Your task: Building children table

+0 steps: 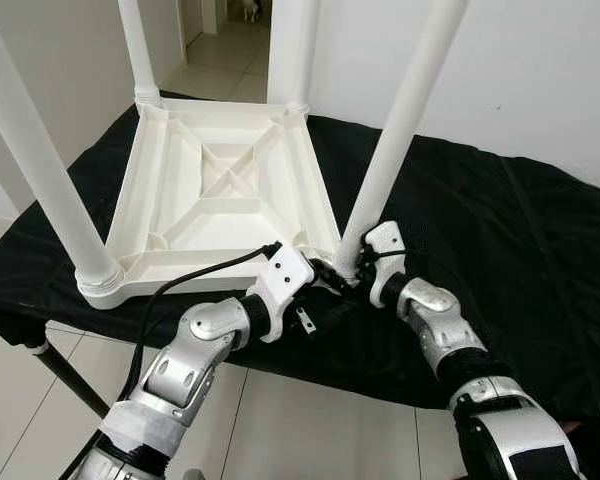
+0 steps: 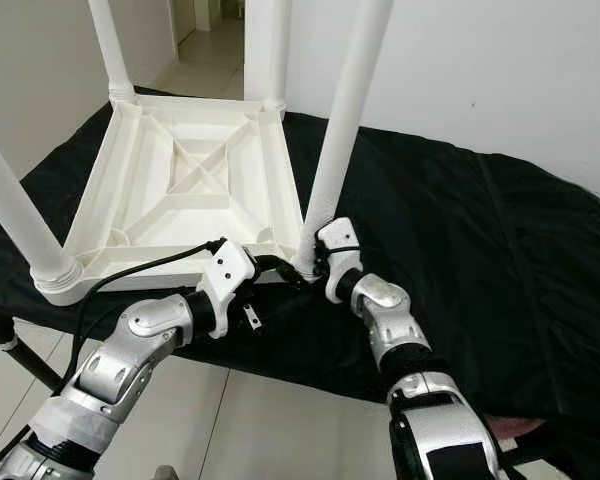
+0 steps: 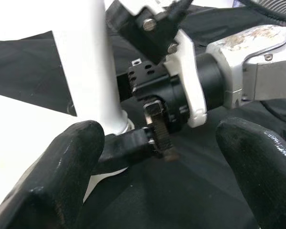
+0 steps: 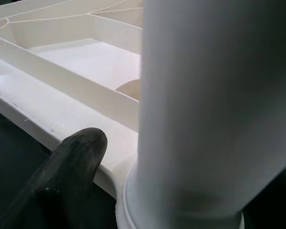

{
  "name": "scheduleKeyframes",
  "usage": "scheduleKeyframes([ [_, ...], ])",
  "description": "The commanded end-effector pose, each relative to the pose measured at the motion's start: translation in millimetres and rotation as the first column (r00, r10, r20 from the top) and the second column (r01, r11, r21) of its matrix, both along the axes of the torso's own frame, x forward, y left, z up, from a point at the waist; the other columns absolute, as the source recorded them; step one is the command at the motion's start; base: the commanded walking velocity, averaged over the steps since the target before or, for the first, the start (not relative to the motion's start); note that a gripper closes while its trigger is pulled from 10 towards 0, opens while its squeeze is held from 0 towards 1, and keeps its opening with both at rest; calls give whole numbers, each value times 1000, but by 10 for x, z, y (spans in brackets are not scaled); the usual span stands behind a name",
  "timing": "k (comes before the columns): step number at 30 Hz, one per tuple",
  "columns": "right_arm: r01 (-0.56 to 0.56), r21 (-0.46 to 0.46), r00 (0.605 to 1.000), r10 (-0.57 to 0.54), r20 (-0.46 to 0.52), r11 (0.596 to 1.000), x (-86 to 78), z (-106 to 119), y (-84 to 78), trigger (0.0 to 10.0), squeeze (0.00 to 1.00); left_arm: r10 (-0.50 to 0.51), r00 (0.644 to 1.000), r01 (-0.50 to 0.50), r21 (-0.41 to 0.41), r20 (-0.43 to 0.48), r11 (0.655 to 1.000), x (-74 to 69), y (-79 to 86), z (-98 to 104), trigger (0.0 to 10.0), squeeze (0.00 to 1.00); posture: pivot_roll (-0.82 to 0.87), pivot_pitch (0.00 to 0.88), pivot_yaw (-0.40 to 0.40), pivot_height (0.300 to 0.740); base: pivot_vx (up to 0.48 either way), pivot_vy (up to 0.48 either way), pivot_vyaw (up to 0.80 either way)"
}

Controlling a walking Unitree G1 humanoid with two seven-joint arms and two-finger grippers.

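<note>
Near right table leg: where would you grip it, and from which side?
Grip the near right leg low on its round shaft, just above its corner socket in the upturned tabletop, coming in from the robot's side. There the shaft is narrow enough for the fingers. The right gripper is already there.

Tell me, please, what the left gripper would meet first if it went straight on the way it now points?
Most likely the right gripper at the foot of the white plastic table leg; the left gripper is open and aimed there, though depth is unclear.
</note>
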State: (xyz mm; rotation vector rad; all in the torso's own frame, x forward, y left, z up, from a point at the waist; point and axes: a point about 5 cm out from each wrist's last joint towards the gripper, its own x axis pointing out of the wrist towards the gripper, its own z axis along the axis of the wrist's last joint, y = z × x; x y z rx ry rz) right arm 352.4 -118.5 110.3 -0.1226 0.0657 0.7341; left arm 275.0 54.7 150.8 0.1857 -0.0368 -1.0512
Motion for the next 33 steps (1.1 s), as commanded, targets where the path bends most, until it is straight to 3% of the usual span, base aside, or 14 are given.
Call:
scheduleKeyframes([
  [1, -16, -29, 1000, 15, -25, 999, -3, -49, 56, 4196, 0, -11, 1000, 11, 2, 0, 1000, 2, -17, 11, 10000, 0, -3, 0, -56, 740, 0, 0, 0],
  [2, -16, -29, 1000, 15, -25, 999, -3, -49, 56, 4196, 0, -11, 1000, 11, 2, 0, 1000, 2, -17, 11, 10000, 0, -3, 0, -56, 740, 0, 0, 0],
  [3, -20, -38, 999, 19, -38, 999, -7, -80, 75, 0, 0, -10, 1000, 10, 2, 1, 1000, 0, -16, 11, 10000, 0, -1, 0, -57, 740, 0, 0, 0],
  [17, 13, -19, 999, -13, -31, 1000, -30, -133, -90, 0, 0, -22, 1000, 22, -3, -8, 1000, -36, -40, -13, 10000, 0, -18, 0, -57, 740, 0, 0, 0],
  [18, 53, -21, 998, -53, -20, 998, -27, -135, -140, 4235, 0, -26, 1000, 26, -3, -9, 1000, -42, -51, -16, 10000, 0, -20, 0, -58, 740, 0, 0, 0],
  [19, 53, -21, 998, -53, -20, 998, -27, -135, -140, 4235, 0, -26, 1000, 26, -3, -9, 1000, -42, -51, -16, 10000, 0, -20, 0, -58, 740, 0, 0, 0],
  [20, 102, -12, 995, -103, -14, 995, -22, -135, -190, 10000, 0, -29, 1000, 29, -3, -10, 1000, -45, -58, -18, 10000, 0, -21, 0, -60, 740, 0, 0, 0],
  [22, 234, -26, 972, -233, 10, 972, -11, -139, -286, 10000, 0, -33, 999, 33, -4, -13, 999, -56, -63, -26, 10000, 0, -26, 0, -62, 740, 0, 0, 0],
  [25, 303, -25, 953, -303, 10, 953, -8, -148, -319, 10000, 0, -35, 999, 35, -3, -14, 999, -59, -64, -32, 10000, 0, -26, 0, -62, 740, 0, 0, 0],
  [29, 528, 32, 849, -528, -29, 848, -107, -230, -323, 10000, 0, -40, 999, 40, -4, -19, 999, -78, -76, -43, 10000, 0, -28, 0, -69, 740, 0, 0, 0],
  [33, 569, 42, 823, -567, -39, 822, -164, -261, -274, 10000, 0, -41, 999, 41, -5, -20, 999, -80, -76, -45, 10000, 0, -31, 0, -69, 740, 0, 0, 0],
])
